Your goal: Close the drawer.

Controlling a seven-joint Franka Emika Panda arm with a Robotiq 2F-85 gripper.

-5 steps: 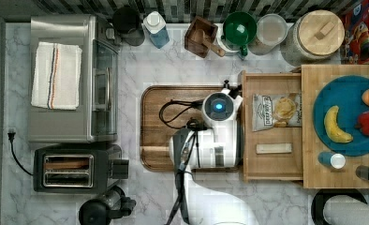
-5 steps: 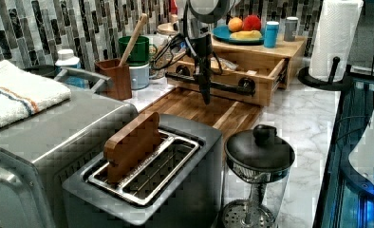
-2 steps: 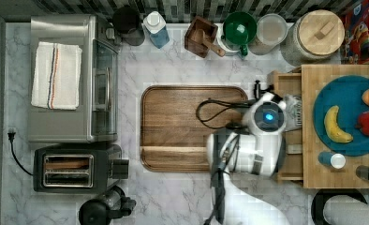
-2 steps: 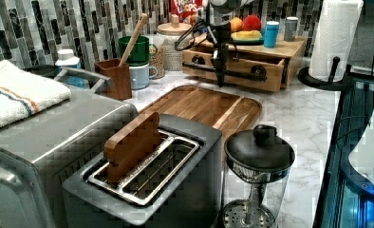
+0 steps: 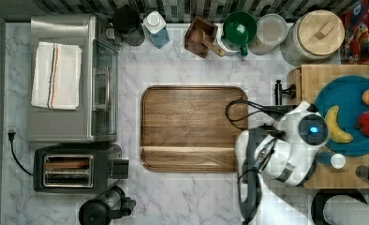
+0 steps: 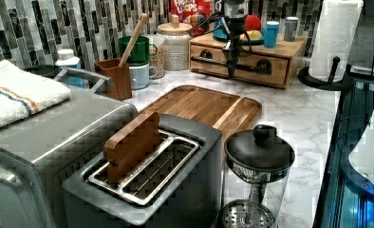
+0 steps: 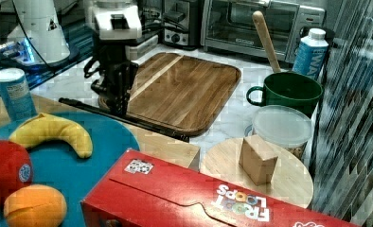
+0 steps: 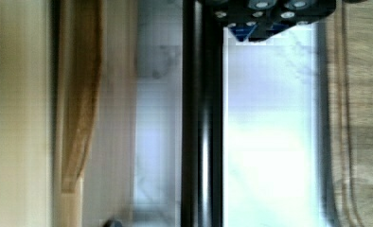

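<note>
Drawer pushed in

The light-wood drawer point(image 6: 239, 64) sits flush, its black handle point(image 6: 232, 65) by the gripper point(image 6: 231, 71); its jaws are closed.

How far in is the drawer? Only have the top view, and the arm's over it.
Observer: Left view: drawer front looks flush with the box face.
Operator: Gripper on the handle?
Observer: Right view: gripper is down at the handle, on the tray side.
Operator: Anything under the handle?
Observer: Wrist view: just bare counter beside the bar.
</note>
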